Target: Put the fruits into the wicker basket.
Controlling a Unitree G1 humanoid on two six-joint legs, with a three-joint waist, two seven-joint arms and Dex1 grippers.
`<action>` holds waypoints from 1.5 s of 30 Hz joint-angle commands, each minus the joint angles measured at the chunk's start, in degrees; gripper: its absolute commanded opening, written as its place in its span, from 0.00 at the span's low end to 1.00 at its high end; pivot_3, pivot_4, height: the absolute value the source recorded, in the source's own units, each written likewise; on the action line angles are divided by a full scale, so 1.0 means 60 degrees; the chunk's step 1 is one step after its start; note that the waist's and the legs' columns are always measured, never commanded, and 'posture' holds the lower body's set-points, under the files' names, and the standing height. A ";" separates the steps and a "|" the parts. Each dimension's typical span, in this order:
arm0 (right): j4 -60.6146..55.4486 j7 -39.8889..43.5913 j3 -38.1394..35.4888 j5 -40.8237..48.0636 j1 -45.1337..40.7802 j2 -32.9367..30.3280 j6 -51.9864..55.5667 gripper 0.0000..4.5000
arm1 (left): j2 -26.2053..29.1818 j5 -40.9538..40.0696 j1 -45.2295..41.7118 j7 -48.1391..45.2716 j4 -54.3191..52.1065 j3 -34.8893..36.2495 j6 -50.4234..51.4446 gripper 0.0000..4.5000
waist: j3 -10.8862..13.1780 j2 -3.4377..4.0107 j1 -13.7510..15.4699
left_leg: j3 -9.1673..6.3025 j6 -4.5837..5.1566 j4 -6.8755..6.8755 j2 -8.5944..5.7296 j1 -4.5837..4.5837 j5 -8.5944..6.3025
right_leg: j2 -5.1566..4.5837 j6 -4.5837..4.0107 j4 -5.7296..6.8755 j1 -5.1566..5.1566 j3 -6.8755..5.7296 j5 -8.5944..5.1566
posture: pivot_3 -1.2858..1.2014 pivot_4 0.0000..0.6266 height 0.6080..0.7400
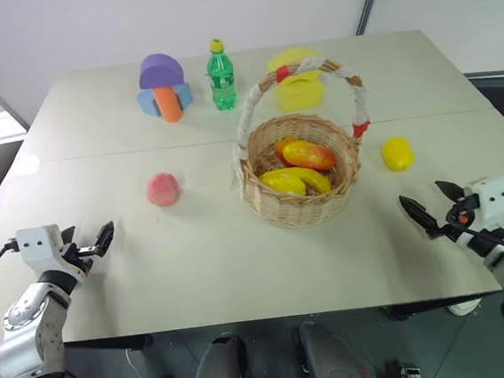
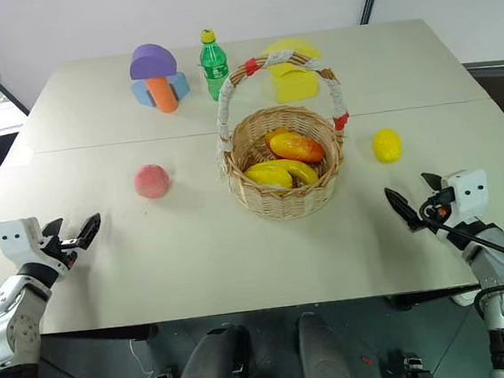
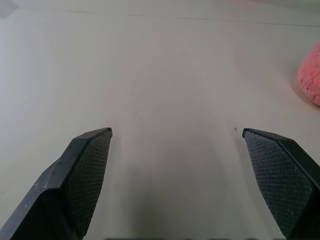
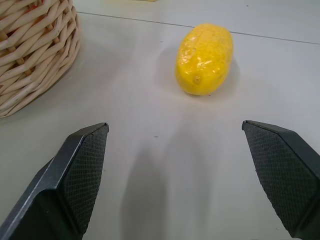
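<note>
Left pincer (image 1: 95, 242) released over bare counter (image 1: 198, 275); pink-red peach (image 1: 163, 189) left of wicker basket (image 1: 303, 204), tan weave, white-wrapped handle with red bands; bright-yellow lemon (image 1: 397, 154) right of it; right pincer (image 1: 432, 205) released; bottle (image 1: 220, 76) label unreadable

Bare counter (image 1: 197, 266) lies between my left hand (image 1: 92, 245) and the round pink-red peach (image 1: 163, 189); likewise from my right hand (image 1: 432, 207) to the oval yellow lemon (image 1: 397, 154).

One peach (image 1: 163, 189), one lemon (image 1: 397, 154), one wicker basket (image 1: 300, 209), one green bottle (image 1: 220, 76)
</note>
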 commanded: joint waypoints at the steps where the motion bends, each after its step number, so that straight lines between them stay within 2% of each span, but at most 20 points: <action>1: -0.0376 -0.0063 -0.0151 0.0047 -0.0150 -0.0013 -0.0111 0.99 | 0.0141 0.0095 -0.0072 0.0052 -0.0294 0.0037 0.0001 1.00 | 0.0000 0.0000 0.0000 | 0.0000 0.0000 0.0000 0.0000 0.0000 0.0000 | 0.0000 0.0000 0.0000 0.0000 0.0000 0.0000 | 0.52 0.24 1.00; 10: -0.0968 -0.0108 -0.0184 0.0129 -0.0355 -0.0135 0.0030 0.99 | -0.0004 -0.0081 -0.0610 0.0166 -0.0504 -0.0129 0.0339 1.00 | 0.0000 0.0000 -0.0003 | 0.0000 0.0000 0.0000 -0.0001 0.0000 0.0000 | 0.0001 0.0000 0.0000 0.0000 0.0000 0.0000 | 0.52 0.24 1.00; 14: -0.1731 -0.0005 -0.0170 0.0481 -0.0733 -0.0316 0.0542 0.99 | 0.0054 -0.0574 -0.1006 -0.0093 -0.0989 -0.0158 0.0723 1.00 | 0.0000 0.0000 -0.0002 | -0.0001 -0.0001 0.0002 -0.0001 0.0000 0.0001 | 0.0002 0.0001 0.0001 0.0000 -0.0001 0.0001 | 0.52 0.24 1.00; 21: -0.4126 0.0524 -0.0250 0.2321 -0.0802 -0.0983 0.2418 0.99 | 0.0675 -0.0553 -0.1766 -0.0699 -0.1479 -0.0939 0.1671 1.00 | -0.0001 -0.0003 0.0007 | -0.0007 0.0000 0.0000 -0.0001 -0.0003 0.0000 | 0.0004 0.0001 -0.0002 0.0001 -0.0005 0.0000 | 0.52 0.24 1.00; 25: -0.6085 0.0900 0.0322 0.3587 -0.0477 -0.1481 0.3576 0.99 | 0.1124 -0.0121 -0.2550 -0.1111 -0.1235 -0.1914 0.2169 1.00 | 0.0000 -0.0003 0.0024 | -0.0009 0.0000 0.0000 -0.0002 -0.0006 0.0000 | 0.0004 0.0001 -0.0004 0.0001 -0.0006 0.0000 | 0.52 0.24 1.00; 30: -0.7088 0.0620 0.1494 0.3784 -0.1267 -0.1491 0.4005 0.99 | 0.1155 0.0552 -0.3477 -0.1178 -0.0665 -0.2848 0.2315 1.00 | 0.0001 -0.0009 -0.0021 | -0.0010 0.0000 0.0005 -0.0002 -0.0007 0.0001 | 0.0007 0.0001 -0.0004 0.0003 -0.0008 0.0000 | 0.52 0.24 1.00; 36: -0.7293 0.0329 0.2311 0.3772 -0.2213 -0.1156 0.4120 0.99 | 0.0950 0.1325 -0.4037 -0.1000 0.0036 -0.3570 0.2231 1.00 | 0.0003 -0.0012 0.0012 | -0.0017 -0.0002 0.0003 0.0000 -0.0009 0.0002 | 0.0015 0.0001 -0.0004 -0.0005 -0.0008 0.0000 | 0.52 0.24 1.00; 42: -0.7158 0.0350 0.2690 0.3423 -0.2384 -0.1031 0.3920 0.99 | 0.0624 0.1469 -0.4222 -0.0811 0.0289 -0.3522 0.2253 1.00 | 0.0008 -0.0024 0.0037 | -0.0022 -0.0002 0.0004 -0.0006 -0.0022 0.0001 | 0.0003 0.0001 -0.0013 -0.0008 -0.0014 0.0000 | 0.52 0.24 1.00; 43: -0.7142 0.0351 0.2727 0.3385 -0.2396 -0.1017 0.3895 1.00 | 0.0581 0.1427 -0.4207 -0.0795 0.0275 -0.3458 0.2229 0.88 | 0.0008 -0.0024 0.0036 | -0.0022 -0.0001 0.0004 -0.0006 -0.0022 0.0001 | 0.0003 0.0001 -0.0013 -0.0008 -0.0014 0.0000 | 0.52 0.24 1.00; 45: -0.7074 0.0353 0.2792 0.3269 -0.2455 -0.0971 0.3823 1.00 | 0.0616 0.1421 -0.4142 -0.0897 0.0162 -0.3456 0.2203 0.71 | 0.0008 -0.0024 0.0017 | -0.0024 -0.0002 0.0004 -0.0005 -0.0022 0.0001 | 0.0003 0.0001 -0.0013 -0.0009 -0.0015 0.0000 | 0.52 0.24 1.00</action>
